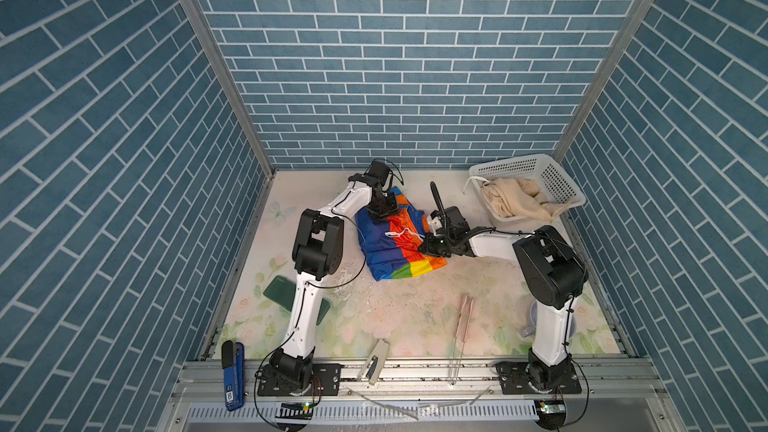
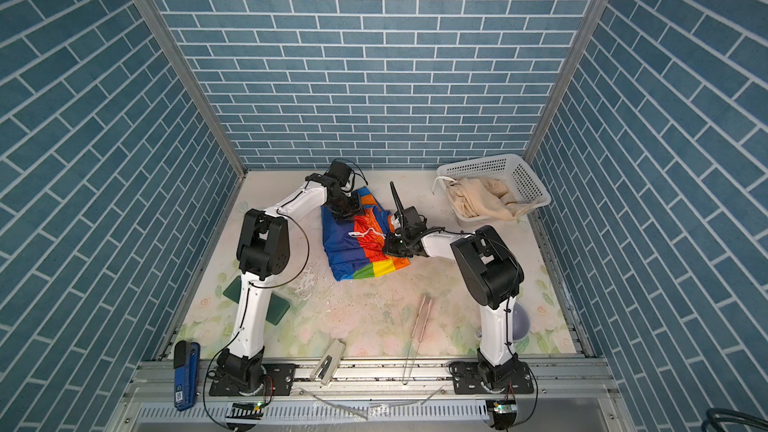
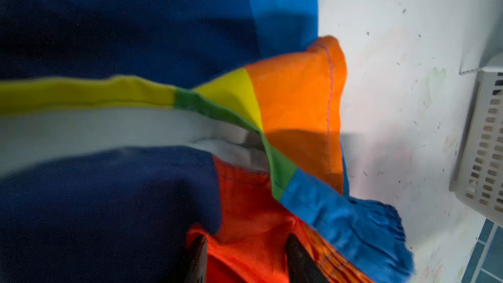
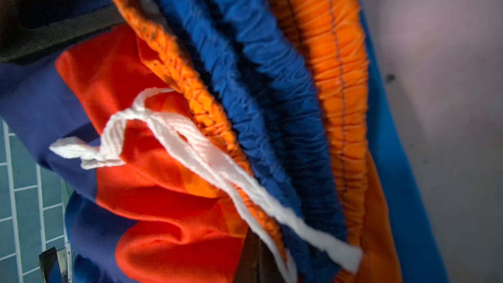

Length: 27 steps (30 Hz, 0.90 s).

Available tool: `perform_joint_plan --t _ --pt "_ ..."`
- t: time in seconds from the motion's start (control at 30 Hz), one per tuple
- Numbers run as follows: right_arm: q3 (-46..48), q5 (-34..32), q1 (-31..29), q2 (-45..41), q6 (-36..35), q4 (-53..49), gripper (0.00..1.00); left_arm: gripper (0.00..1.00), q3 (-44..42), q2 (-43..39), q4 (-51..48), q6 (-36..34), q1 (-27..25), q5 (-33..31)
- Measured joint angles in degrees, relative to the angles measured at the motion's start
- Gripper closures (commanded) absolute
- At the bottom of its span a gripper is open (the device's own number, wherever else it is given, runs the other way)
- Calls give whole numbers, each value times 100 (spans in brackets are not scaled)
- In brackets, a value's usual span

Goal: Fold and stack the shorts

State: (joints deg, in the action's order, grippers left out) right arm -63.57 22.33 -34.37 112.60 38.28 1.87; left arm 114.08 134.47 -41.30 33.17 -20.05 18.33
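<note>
The rainbow-striped shorts [image 1: 386, 255] [image 2: 349, 251] lie bunched in the middle of the table, white drawstring [image 1: 401, 234] [image 4: 217, 159] on top. My left gripper [image 1: 381, 214] [image 2: 347, 211] sits low on their far left part. In the left wrist view its fingers [image 3: 296, 257] stand apart, and red fabric [image 3: 245, 213] bulges between them. My right gripper [image 1: 426, 245] [image 2: 388, 247] is shut on the gathered orange and blue waistband [image 4: 272, 104] at the shorts' right side. The beige shorts [image 1: 515, 199] [image 2: 482, 201] lie crumpled in the white basket [image 1: 511, 164] [image 2: 482, 163] at the back right.
A dark green flat thing [image 1: 282, 288] lies under the left arm. Pale tongs [image 1: 461, 326] and a beige stapler [image 1: 374, 361] lie near the front edge, and a blue tool [image 1: 232, 376] lies on the front rail. A grey bowl [image 2: 521, 322] sits behind the right arm.
</note>
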Motion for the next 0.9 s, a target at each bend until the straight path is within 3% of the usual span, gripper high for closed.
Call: perform_joint_plan --t 0.23,0.37,0.5,0.57,0.7,0.8,0.9 --pt "-11 -42 -28 -35 -94 -74 100 49 -15 2 234 17 103 254" --pt "-37 -496 -229 -376 -470 -595 100 43 -68 -155 238 28 96 411" --pt "-409 -1117 -767 -723 -1058 -1250 100 41 -485 -990 245 -70 103 323" --pt "-671 -1285 -1012 -780 -1314 -1394 100 46 -811 -1600 315 -116 116 170" --pt "-898 -1250 -1357 -787 -1650 -1329 100 58 -1499 -2638 675 -149 273 -7" --pt "-916 -1069 -1488 -723 -1875 -1316 100 58 -1958 -2771 1064 -39 525 -2" --pt "-1110 -798 -1591 -442 -2081 -1346 100 49 -2356 -2435 1427 101 769 39"
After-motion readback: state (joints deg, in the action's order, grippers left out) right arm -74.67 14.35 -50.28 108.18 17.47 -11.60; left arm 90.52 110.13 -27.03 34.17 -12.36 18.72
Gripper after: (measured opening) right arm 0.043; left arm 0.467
